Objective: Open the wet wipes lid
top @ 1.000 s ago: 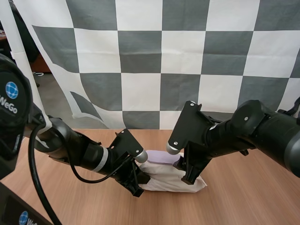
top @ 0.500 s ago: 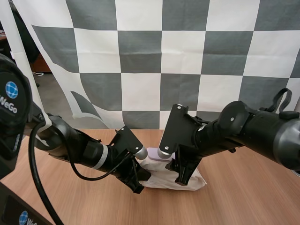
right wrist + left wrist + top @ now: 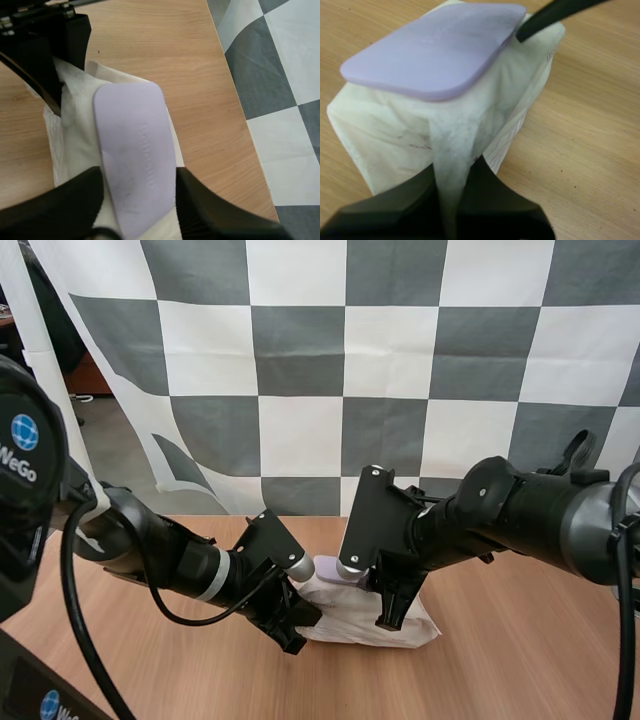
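Here, left claw (image 3: 451, 186) pinches pack (image 3: 390, 137); right claw (image 3: 139, 176) straddles lid (image 3: 131, 131).

A light brown wooden table (image 3: 520, 660) with a fine, straight grain lies under the left pincer (image 3: 291, 630) and the right pincer (image 3: 388, 610). Its top runs on past both pincers toward the near side and out to either flank. Beyond the right pincer the table's far edge cuts across as a straight line. Near the left pincer the wood carries a few tiny dark specks among pale streaks.
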Tool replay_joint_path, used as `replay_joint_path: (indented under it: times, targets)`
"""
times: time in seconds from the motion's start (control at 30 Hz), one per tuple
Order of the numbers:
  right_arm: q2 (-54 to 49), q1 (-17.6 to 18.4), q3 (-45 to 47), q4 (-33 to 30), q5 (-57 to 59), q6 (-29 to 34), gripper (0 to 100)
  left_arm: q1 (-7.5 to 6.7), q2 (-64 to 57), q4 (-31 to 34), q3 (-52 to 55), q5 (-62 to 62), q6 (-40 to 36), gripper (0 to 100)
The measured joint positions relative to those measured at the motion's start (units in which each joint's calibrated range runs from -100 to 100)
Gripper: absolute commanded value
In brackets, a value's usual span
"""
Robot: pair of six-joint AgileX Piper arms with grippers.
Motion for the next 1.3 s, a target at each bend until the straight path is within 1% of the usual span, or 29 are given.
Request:
replay_joint_path:
  times: [0.07, 0.2, 0.23, 0.3, 0.4, 0.43, 0.47, 0.6, 0.7, 0.87, 1.1, 1.17, 1.2, 1.3]
  targets:
    - [0.0, 0.0, 0.0, 1.2, 0.0, 0.0, 44, 0.00, 0.0, 0.0, 0.0, 0.7, 0.0, 0]
    - [0.0, 0.0, 0.0, 1.7, 0.2, -0.5, 45, 0.00, 0.0, 0.1, 0.0, 1.4, 0.0, 0]
    - [0.0, 0.0, 0.0, 1.7, 0.7, -0.5, 47, 0.00, 0.0, 0.2, 0.0, 1.4, 0.0, 0]
    - [0.0, 0.0, 0.0, 1.6, 2.1, -0.5, 58, 0.00, 0.0, 0.4, 0.0, 1.4, 0.0, 0]
    - [0.0, 0.0, 0.0, 0.5, 5.3, -0.2, 88, 0.00, 0.0, 0.4, 0.0, 1.4, 0.0, 0]
    - [0.0, 0.0, 0.0, 0.5, 5.5, -0.1, 94, 0.00, 0.0, 0.4, 0.0, 1.4, 0.0, 0]
    - [0.0, 0.0, 0.0, 0.5, 5.5, -0.1, 97, 0.00, 0.0, 0.4, 0.0, 1.4, 0.0, 0]
    - [0.0, 0.0, 0.0, 0.5, 5.5, -0.1, 97, 0.00, 0.0, 0.5, 0.0, 1.4, 0.0, 0]
    - [0.0, 0.0, 0.0, 1.1, 3.4, -0.4, 97, 0.00, 0.0, 0.5, 0.0, 1.4, 0.0, 0]
    - [0.1, 0.0, 0.0, 2.9, 2.1, -2.6, 94, 0.00, 0.0, 0.6, 0.0, 1.4, 0.0, 0]
    - [5.0, 0.0, 0.0, 3.6, -0.4, -3.1, 93, 0.00, 0.0, 0.7, 0.0, 1.5, 0.0, 0]
    - [5.8, 0.0, 0.0, 3.7, -2.0, -3.9, 89, 0.00, 0.0, 0.7, 0.0, 1.5, 0.0, 0]
    - [5.8, 0.0, 0.0, 3.7, -2.2, -3.9, 86, 0.00, 0.0, 0.7, 0.0, 1.5, 0.0, 0]
    - [5.7, 0.0, 0.0, 3.6, -2.2, -4.0, 71, 0.00, 0.0, 0.7, 0.0, 1.5, 0.0, 0]
